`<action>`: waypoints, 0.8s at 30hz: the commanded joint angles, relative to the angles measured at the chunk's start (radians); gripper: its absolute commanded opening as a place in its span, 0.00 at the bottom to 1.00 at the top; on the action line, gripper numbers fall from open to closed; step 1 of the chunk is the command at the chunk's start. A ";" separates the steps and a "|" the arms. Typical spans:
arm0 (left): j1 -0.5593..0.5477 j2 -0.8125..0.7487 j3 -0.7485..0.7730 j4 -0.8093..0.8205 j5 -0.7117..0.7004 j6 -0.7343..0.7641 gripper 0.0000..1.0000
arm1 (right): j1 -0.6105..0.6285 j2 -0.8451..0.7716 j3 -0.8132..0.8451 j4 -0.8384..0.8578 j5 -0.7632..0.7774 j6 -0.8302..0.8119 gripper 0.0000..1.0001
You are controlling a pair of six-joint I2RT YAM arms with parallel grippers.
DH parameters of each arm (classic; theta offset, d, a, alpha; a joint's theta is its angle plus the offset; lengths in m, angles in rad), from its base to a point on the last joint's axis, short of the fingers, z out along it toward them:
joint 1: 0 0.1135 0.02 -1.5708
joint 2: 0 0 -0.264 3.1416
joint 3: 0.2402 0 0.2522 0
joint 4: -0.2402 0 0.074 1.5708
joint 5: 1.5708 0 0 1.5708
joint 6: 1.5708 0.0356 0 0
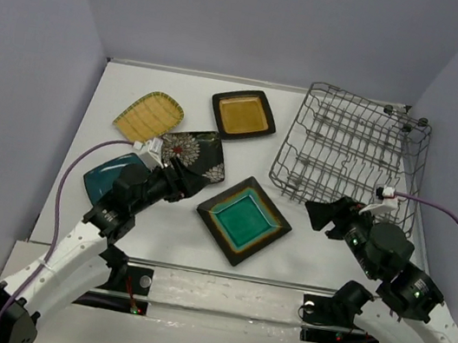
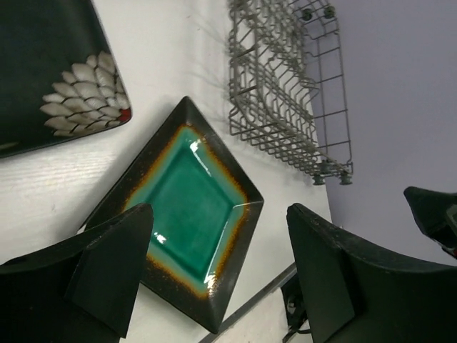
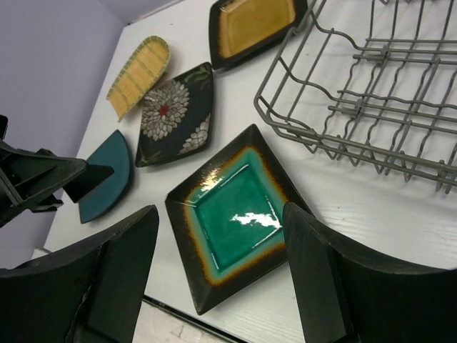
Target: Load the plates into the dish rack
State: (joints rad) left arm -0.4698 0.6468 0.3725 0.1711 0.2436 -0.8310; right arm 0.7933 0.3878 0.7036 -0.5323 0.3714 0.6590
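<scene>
The teal plate with brown rim (image 1: 244, 220) lies flat mid-table between my grippers; it also shows in the left wrist view (image 2: 189, 196) and the right wrist view (image 3: 235, 214). The black floral plate (image 1: 194, 154), amber plate (image 1: 243, 113), yellow-tan gridded plate (image 1: 148, 116) and dark teal plate (image 1: 109, 176) lie at the left and back. The grey wire dish rack (image 1: 351, 152) stands at the back right with no plates in it. My left gripper (image 1: 185, 180) (image 2: 218, 268) is open and empty, left of the teal plate. My right gripper (image 1: 318, 215) (image 3: 218, 271) is open and empty, right of it.
Grey walls close in the table on the left, back and right. The table's front edge (image 1: 221, 274) runs just below the teal plate. The dish rack's near corner (image 1: 276, 179) is close to the teal plate's back corner.
</scene>
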 commanded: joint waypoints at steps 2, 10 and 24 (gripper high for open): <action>-0.016 0.097 -0.043 -0.044 -0.081 -0.117 0.85 | 0.001 0.019 -0.036 0.009 0.053 -0.022 0.76; -0.159 0.250 -0.086 -0.064 -0.300 -0.178 0.85 | 0.001 0.075 -0.041 0.031 0.026 -0.044 0.76; -0.227 0.496 -0.253 0.405 -0.316 -0.267 0.59 | 0.001 0.099 -0.102 0.092 -0.019 -0.016 0.76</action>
State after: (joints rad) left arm -0.6743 1.1027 0.1799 0.4377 -0.0105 -1.0588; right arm 0.7933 0.4927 0.6098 -0.5018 0.3626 0.6342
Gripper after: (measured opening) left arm 0.616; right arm 0.761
